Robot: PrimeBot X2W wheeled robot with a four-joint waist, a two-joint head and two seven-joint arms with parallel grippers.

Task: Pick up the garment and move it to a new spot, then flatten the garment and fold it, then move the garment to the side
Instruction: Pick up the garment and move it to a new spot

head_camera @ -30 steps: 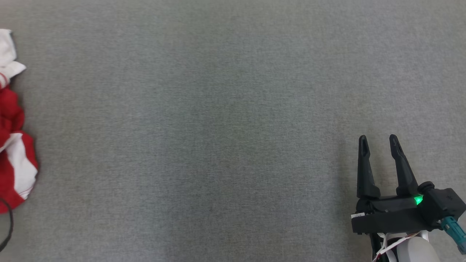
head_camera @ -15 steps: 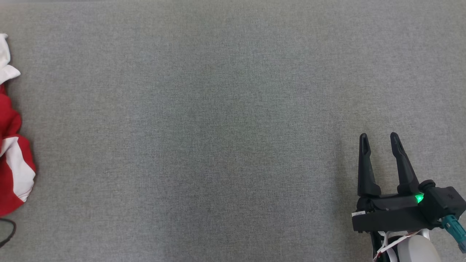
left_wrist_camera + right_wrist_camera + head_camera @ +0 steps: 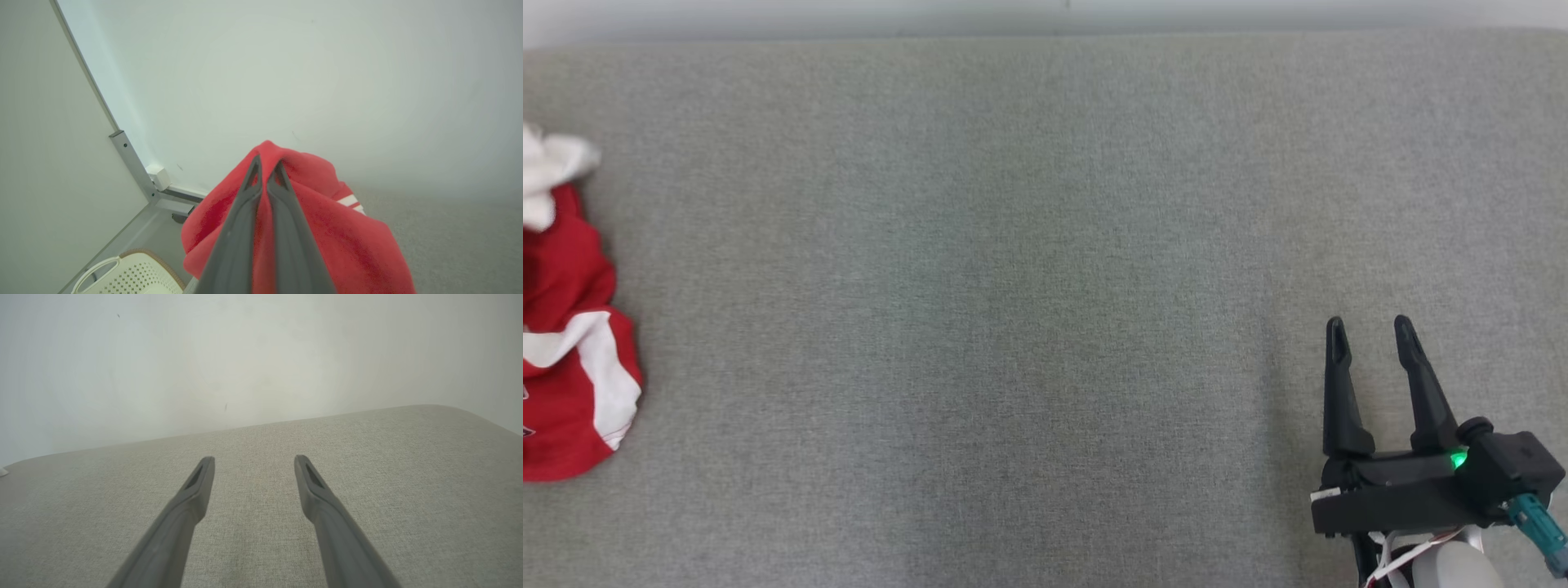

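**Head view.** Locate the garment [image 3: 568, 359], red with white panels, bunched at the left edge of the counter [image 3: 1013, 286] and cut off there by the frame. Find the right end effector [image 3: 1370, 327] over the counter's near right corner, released, fingers spread, grasping nothing. Treat as parked: held off the counter's middle, probably to leave that area free for laying the cloth flat.

**Left wrist view.** Observe the left end effector [image 3: 267, 163] clenched on a raised red fold of the garment, with cloth draping down either side of the fingers at the counter's left edge. Read as the pick-up step: pinched at a high fold, likely so that the rest hangs free for carrying. Supplies what the head view lacks: the grip itself, plus a white perforated basket [image 3: 135, 273] lower down, off the counter's left edge.

**Right wrist view.** Confirms the open gap between the right fingers, with bare counter beneath. Adds the counter's rounded far edge against a pale wall [image 3: 245, 355].
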